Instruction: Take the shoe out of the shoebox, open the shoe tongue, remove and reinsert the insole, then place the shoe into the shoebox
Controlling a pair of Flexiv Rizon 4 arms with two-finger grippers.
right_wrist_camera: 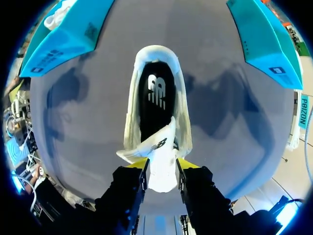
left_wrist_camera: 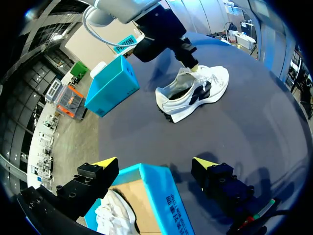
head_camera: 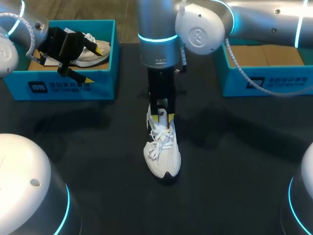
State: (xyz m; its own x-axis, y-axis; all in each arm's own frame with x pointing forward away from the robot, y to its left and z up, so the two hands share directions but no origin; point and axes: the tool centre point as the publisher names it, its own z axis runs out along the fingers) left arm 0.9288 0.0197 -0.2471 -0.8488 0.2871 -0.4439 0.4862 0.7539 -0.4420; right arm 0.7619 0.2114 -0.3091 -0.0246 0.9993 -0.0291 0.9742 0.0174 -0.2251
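A white sneaker [head_camera: 164, 152] lies on the dark table at the centre, toe toward the front edge. My right gripper [head_camera: 161, 116] comes down at its heel end. In the right wrist view that gripper [right_wrist_camera: 161, 166] is shut on the white tongue [right_wrist_camera: 161, 159], which is pulled up between the yellow tips. The black insole [right_wrist_camera: 155, 98] shows inside the shoe. My left gripper [head_camera: 73, 49] hangs open over the left shoebox [head_camera: 63, 85]. In its own view the left gripper [left_wrist_camera: 155, 161] straddles the box's front wall [left_wrist_camera: 164, 196], touching nothing.
A second white shoe [head_camera: 95, 54] lies inside the left shoebox, under the left gripper. Another teal box [head_camera: 266, 81], with a cardboard floor, stands at the back right. Dark table surface surrounds the sneaker on all sides.
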